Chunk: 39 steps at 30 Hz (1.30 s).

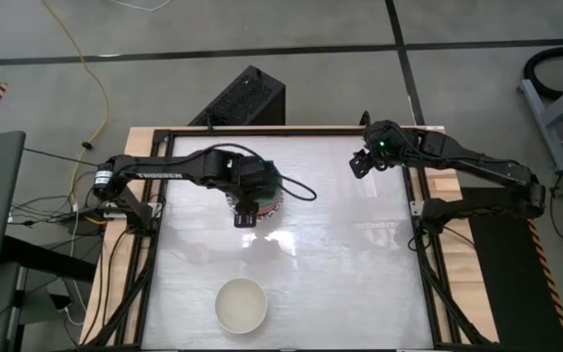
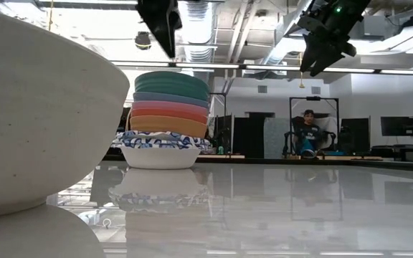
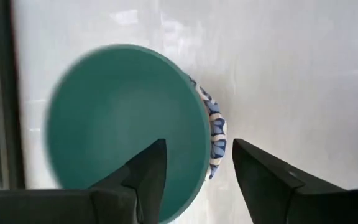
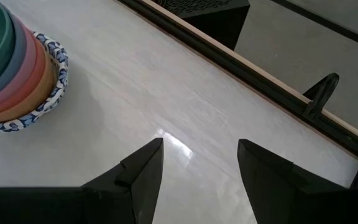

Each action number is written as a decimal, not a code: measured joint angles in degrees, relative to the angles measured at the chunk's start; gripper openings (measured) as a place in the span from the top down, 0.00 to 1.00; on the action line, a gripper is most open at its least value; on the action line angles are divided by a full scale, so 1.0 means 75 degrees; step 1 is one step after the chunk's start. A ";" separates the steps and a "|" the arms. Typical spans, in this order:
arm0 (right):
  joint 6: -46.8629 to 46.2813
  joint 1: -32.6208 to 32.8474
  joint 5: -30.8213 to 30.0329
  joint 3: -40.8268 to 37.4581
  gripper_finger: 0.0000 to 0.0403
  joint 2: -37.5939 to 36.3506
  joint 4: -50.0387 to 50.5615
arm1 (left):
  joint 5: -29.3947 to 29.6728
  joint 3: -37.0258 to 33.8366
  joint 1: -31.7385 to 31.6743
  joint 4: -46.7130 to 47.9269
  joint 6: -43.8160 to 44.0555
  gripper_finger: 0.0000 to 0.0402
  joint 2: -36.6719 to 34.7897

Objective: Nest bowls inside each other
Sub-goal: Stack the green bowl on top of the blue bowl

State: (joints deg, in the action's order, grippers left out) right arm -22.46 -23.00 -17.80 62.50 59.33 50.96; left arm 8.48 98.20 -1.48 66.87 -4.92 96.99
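Note:
A stack of nested bowls (image 2: 169,118) stands left of the table's middle. Its bottom bowl, white with a blue patterned rim (image 2: 160,141), rests on the table. Orange, pink and blue bowls sit in it, with a dark green bowl (image 3: 123,118) on top. My left gripper (image 3: 197,180) hangs open just above the stack's near side (image 1: 245,217) and is clear of it in the low view. A cream bowl (image 1: 240,304) stands alone by the near edge. My right gripper (image 1: 360,164) waits open above the far right of the table, with nothing between its fingers.
A black box (image 1: 247,98) stands beyond the far edge, and a dark frame (image 1: 423,210) runs along the table's sides. A person (image 2: 308,132) sits in the room behind. The white tabletop (image 1: 350,264) lies bare between the stack, the cream bowl and the right edge.

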 joint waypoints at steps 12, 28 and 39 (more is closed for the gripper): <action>0.0042 -0.0001 0.0000 0.0000 0.44 0.0000 0.0006 | 0.3330 0.0743 0.1023 0.0180 -0.0972 0.90 0.0003; 0.0093 -0.0003 0.0003 0.0000 0.44 0.0000 0.0067 | 0.5133 -0.2952 0.1908 -0.2950 -0.0374 1.00 -0.1208; 0.0065 -0.0003 0.0003 0.0000 0.44 0.0000 0.0091 | 0.5243 -0.4341 0.2142 -0.3977 0.0241 1.00 -0.1233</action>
State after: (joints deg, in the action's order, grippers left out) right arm -21.97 -23.03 -17.78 62.50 59.33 51.64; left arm 47.80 65.65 14.59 37.04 -3.11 87.74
